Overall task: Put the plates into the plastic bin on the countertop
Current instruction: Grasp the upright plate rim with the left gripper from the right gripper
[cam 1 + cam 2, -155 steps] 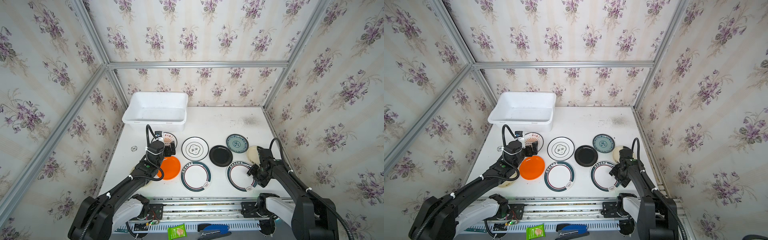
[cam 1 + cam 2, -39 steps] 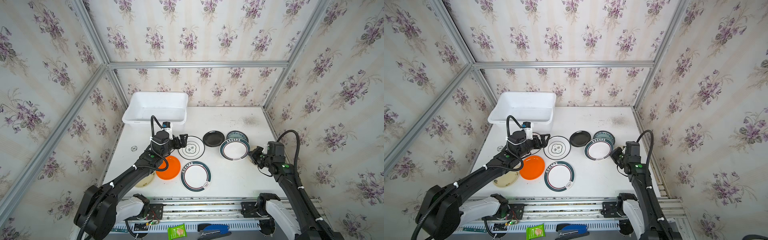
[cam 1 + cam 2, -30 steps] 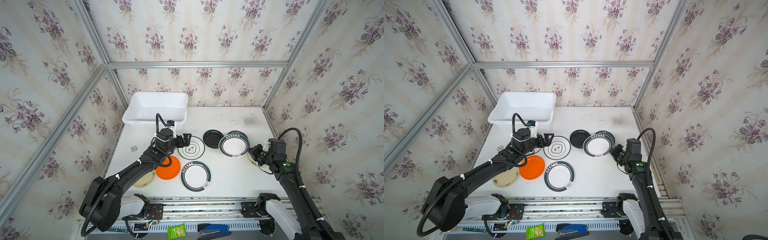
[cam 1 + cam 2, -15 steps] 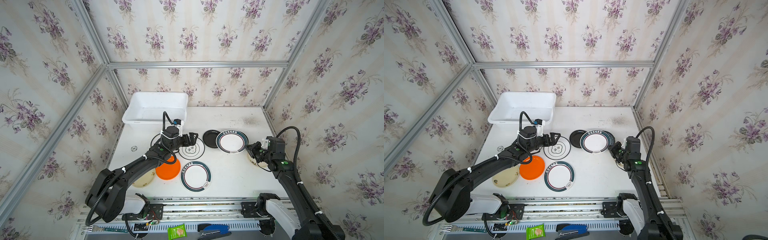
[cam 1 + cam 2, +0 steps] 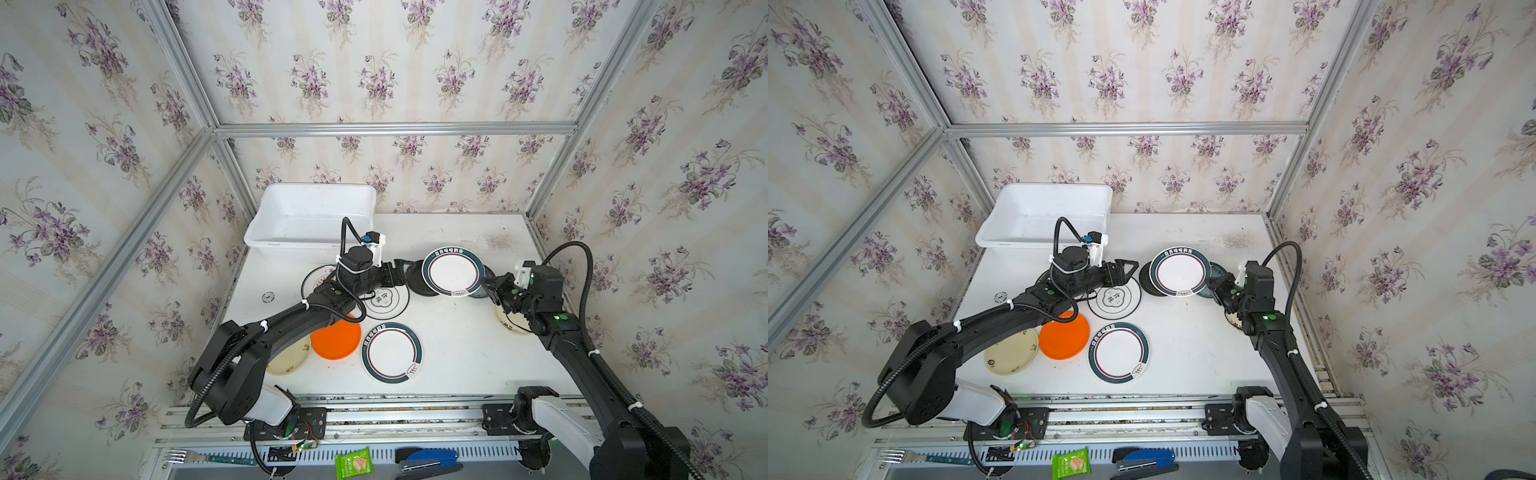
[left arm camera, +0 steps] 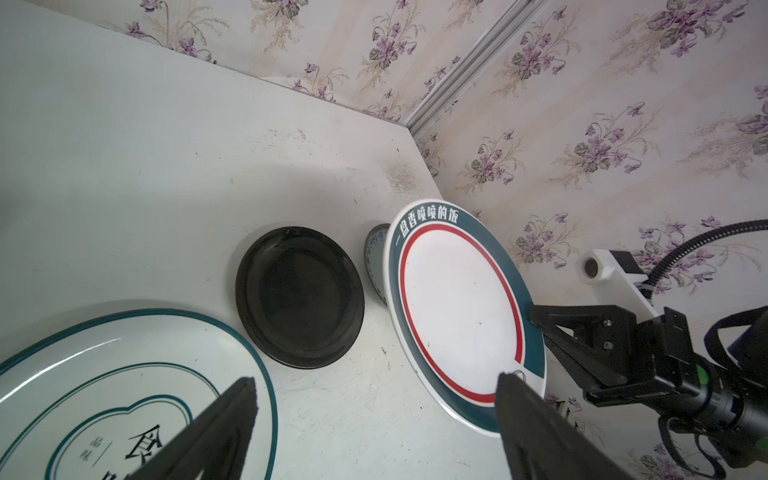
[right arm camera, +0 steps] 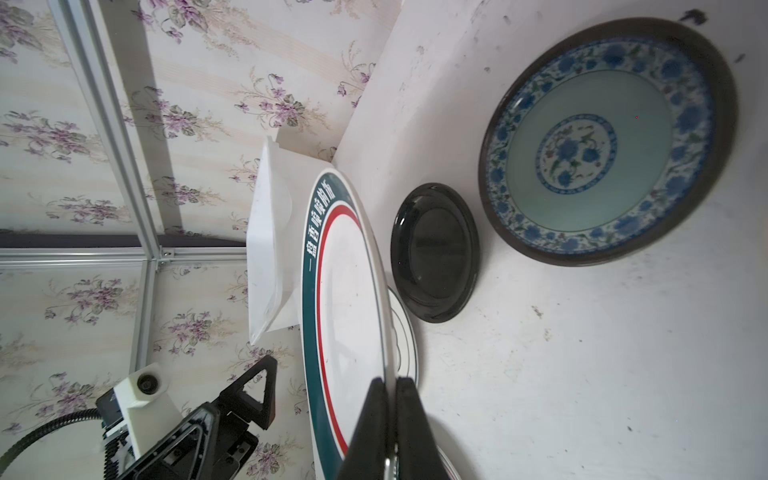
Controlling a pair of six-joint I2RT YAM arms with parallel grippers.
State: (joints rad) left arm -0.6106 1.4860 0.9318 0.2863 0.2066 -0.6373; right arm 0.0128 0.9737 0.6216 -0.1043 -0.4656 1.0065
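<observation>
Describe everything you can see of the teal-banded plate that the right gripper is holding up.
The held plate is round and glossy, perhaps melamine or ceramic. It has a white centre, a thin red ring, a wide dark teal band with white Chinese characters, and a white edge. It is off the countertop and tilted, with the right gripper shut on its rim. Below it lie the black plate and the blue patterned plate. The open left gripper is near its opposite edge, and whether they touch is unclear.

Bare countertop (image 5: 457,336) near raised plate (image 5: 453,272)
</observation>
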